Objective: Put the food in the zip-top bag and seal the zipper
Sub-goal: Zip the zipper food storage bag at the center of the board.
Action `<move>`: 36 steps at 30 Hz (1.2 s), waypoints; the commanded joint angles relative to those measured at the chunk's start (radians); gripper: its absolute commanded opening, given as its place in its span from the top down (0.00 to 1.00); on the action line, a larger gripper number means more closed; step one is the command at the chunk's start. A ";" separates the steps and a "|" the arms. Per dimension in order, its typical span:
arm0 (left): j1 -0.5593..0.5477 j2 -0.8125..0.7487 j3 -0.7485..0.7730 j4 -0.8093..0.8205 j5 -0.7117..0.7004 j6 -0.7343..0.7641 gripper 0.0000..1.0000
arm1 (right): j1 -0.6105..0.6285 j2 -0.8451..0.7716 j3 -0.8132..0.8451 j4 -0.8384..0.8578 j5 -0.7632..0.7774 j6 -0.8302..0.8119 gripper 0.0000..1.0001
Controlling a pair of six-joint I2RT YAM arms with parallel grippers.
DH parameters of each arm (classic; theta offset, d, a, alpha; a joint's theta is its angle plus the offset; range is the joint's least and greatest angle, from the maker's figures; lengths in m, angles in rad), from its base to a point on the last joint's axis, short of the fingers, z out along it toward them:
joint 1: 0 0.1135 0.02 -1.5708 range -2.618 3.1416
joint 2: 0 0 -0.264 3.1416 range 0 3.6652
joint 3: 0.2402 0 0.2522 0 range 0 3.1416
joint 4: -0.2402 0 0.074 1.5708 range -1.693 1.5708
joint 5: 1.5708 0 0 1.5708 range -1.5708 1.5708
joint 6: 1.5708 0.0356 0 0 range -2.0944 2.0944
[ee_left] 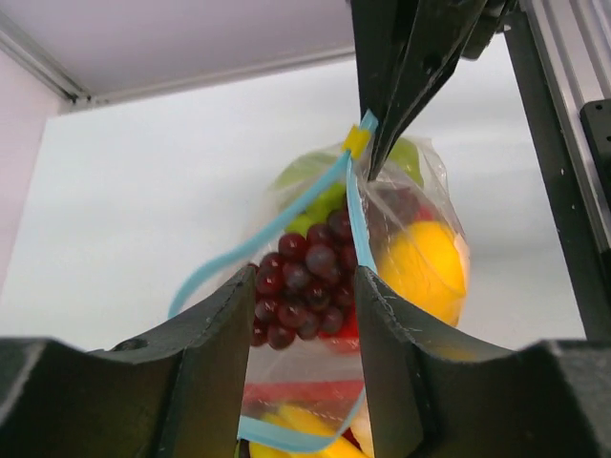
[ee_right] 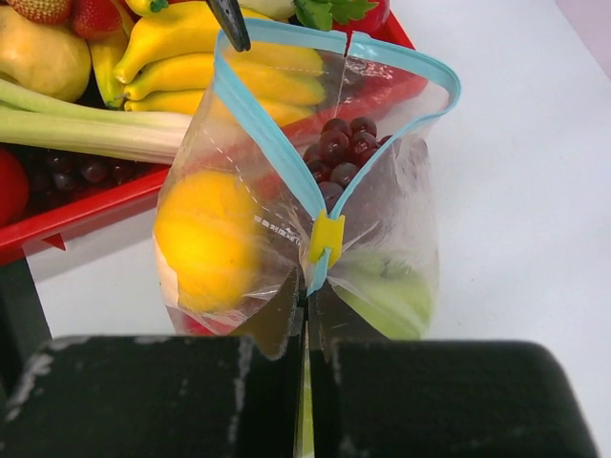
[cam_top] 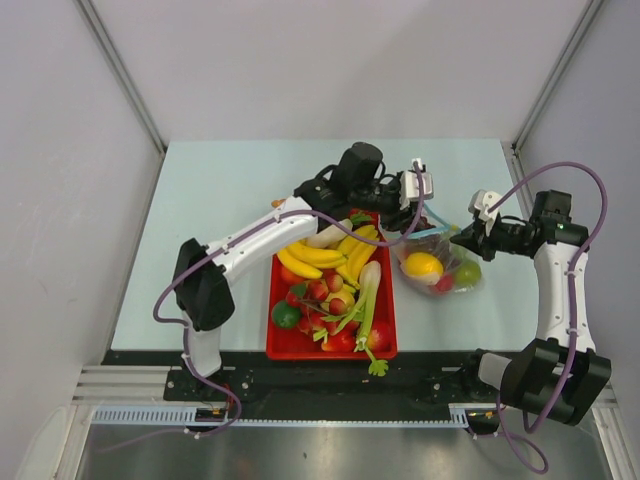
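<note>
My right gripper [ee_right: 306,310] is clamped shut on the zipper [ee_right: 272,143] at the right end of the bag's [cam_top: 440,262] mouth, just under the yellow slider [ee_right: 326,237]. My left gripper [ee_left: 305,277] stands open at the far end; one tip seems to touch the strip. The bag lies just right of the red tray [cam_top: 272,345], holding a lemon [ee_right: 205,239], grapes [ee_left: 301,286] and a green pear [ee_right: 391,291]

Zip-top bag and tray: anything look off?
The zipper gapes wide, joined only at the yellow slider, just above where the right gripper pinches the zip-top bag. It is not sealed yet. The celery has its leafy end poking over the red tray's near rim. No spill or damage visible.
</note>
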 commanded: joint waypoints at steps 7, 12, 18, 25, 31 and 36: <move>-0.114 0.055 0.111 0.057 0.002 0.123 0.41 | 0.002 -0.038 0.008 -0.062 -0.038 -0.114 1.00; -0.135 0.089 0.131 0.073 0.007 0.118 0.42 | 0.007 -0.045 0.008 -0.086 -0.029 -0.150 1.00; -0.140 0.115 0.144 0.059 -0.011 0.124 0.46 | 0.008 -0.046 0.008 -0.102 -0.026 -0.185 1.00; -0.140 0.117 0.141 0.084 0.001 0.123 0.78 | 0.008 -0.041 0.008 -0.105 -0.020 -0.197 1.00; -0.138 0.120 0.139 0.097 -0.001 0.130 1.00 | 0.010 -0.052 0.009 -0.102 -0.017 -0.181 1.00; -0.137 0.120 0.125 0.085 0.019 0.147 1.00 | 0.010 -0.072 0.008 -0.090 -0.012 -0.155 0.80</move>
